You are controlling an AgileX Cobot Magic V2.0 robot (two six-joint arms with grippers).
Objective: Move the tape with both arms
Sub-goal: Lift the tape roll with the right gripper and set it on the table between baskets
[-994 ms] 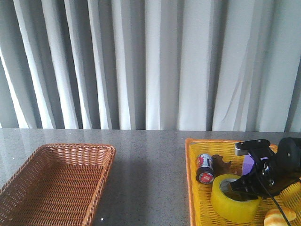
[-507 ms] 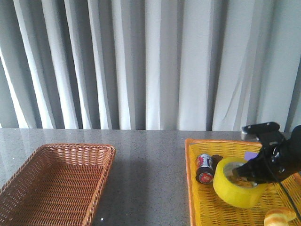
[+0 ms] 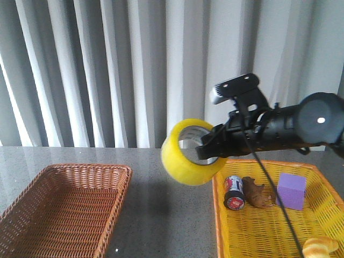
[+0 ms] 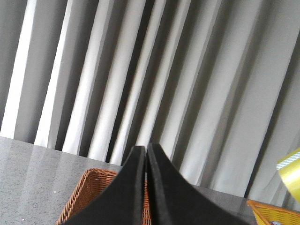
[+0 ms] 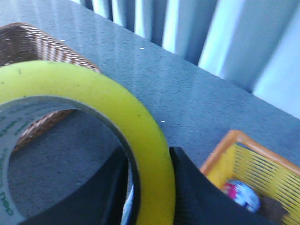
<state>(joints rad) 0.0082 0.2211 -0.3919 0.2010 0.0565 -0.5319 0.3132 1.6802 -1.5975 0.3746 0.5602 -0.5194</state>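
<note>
The yellow tape roll [image 3: 188, 153] hangs in the air above the table, between the two baskets. My right gripper [image 3: 210, 148] is shut on its wall, one finger inside the core and one outside. The right wrist view shows the roll [image 5: 117, 117] close up, clamped at my right gripper [image 5: 152, 197]. My left gripper [image 4: 146, 154] is shut and empty, raised above the table, short of the brown basket [image 4: 93, 187]. An edge of the tape [image 4: 291, 172] shows at the side of the left wrist view. The left arm is out of the front view.
A brown wicker basket [image 3: 64, 209] lies at the left. A yellow basket [image 3: 269, 236] at the right holds a red-and-black can [image 3: 235, 192], a brown figure [image 3: 255, 193], a purple block [image 3: 292, 191] and a bread piece [image 3: 320, 248]. Grey curtains hang behind the table.
My right gripper has lifted the tape out of the yellow basket and carried it up and to the left, to above the table's middle.
</note>
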